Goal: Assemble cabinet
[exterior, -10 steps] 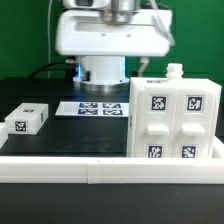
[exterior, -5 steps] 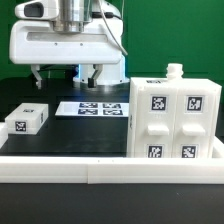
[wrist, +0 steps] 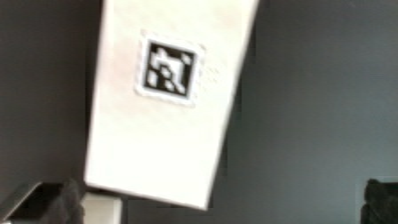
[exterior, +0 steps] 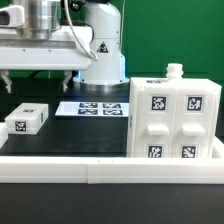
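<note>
The cabinet body [exterior: 175, 115] is a big white box with square tags, standing at the exterior view's right with a small knob on top. A small white tagged block [exterior: 27, 120] lies on the black table at the exterior view's left. My gripper [exterior: 37, 86] hangs above that block, open and empty. In the wrist view the block [wrist: 169, 100] fills the middle, its tag facing the camera. My gripper [wrist: 214, 205] is spread wide there, with one dark fingertip [wrist: 50, 202] next to the block's end and the other [wrist: 379, 198] far off it.
The marker board [exterior: 95, 108] lies flat between the block and the cabinet body. The white robot base [exterior: 103, 50] stands behind it. A long white rail [exterior: 110, 172] edges the table's front.
My gripper has swung toward the exterior view's left, from in front of the robot base to above the small block. The block and the cabinet body have not moved.
</note>
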